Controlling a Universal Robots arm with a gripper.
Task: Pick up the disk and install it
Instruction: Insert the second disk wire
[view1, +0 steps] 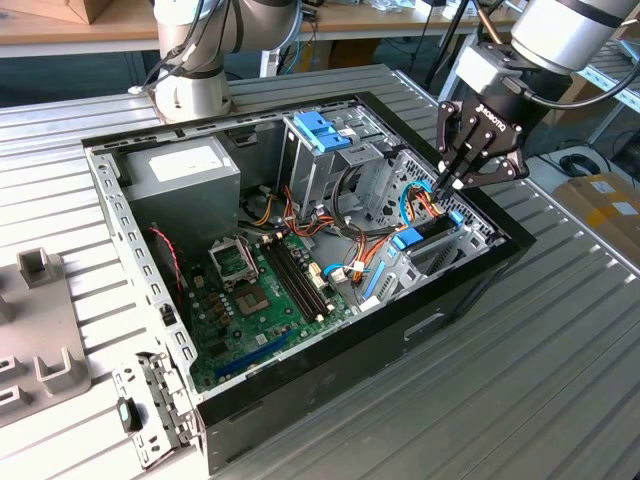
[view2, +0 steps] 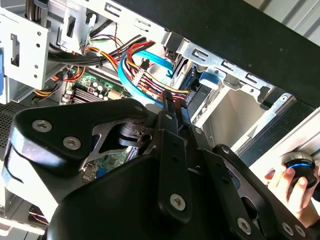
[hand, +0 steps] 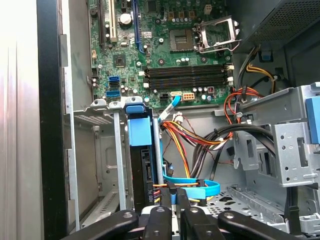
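Observation:
The disk (view1: 415, 238) stands on edge in the drive bay at the exterior view's right end of the open computer case (view1: 470, 290), its light-blue carrier rail uppermost. In the first wrist view the disk (hand: 140, 150) shows a dark body under the blue rail, between silver bay walls. My gripper (view1: 452, 185) hangs just above and behind the bay, fingers almost shut, apparently on something thin between them. In both wrist views the gripper (hand: 176, 192) (view2: 168, 97) has its tips next to a blue flat cable (hand: 195, 186), beside the disk's cabled end.
A deeper-blue latch on a silver cage (view1: 322, 130) stands mid-case. The motherboard (view1: 260, 290) and power supply (view1: 185, 170) fill the case's other end. Orange and red wires (hand: 200, 140) run beside the bay. A person's hand rests on a round controller (view2: 297, 170). Another arm's base (view1: 190, 90) stands behind.

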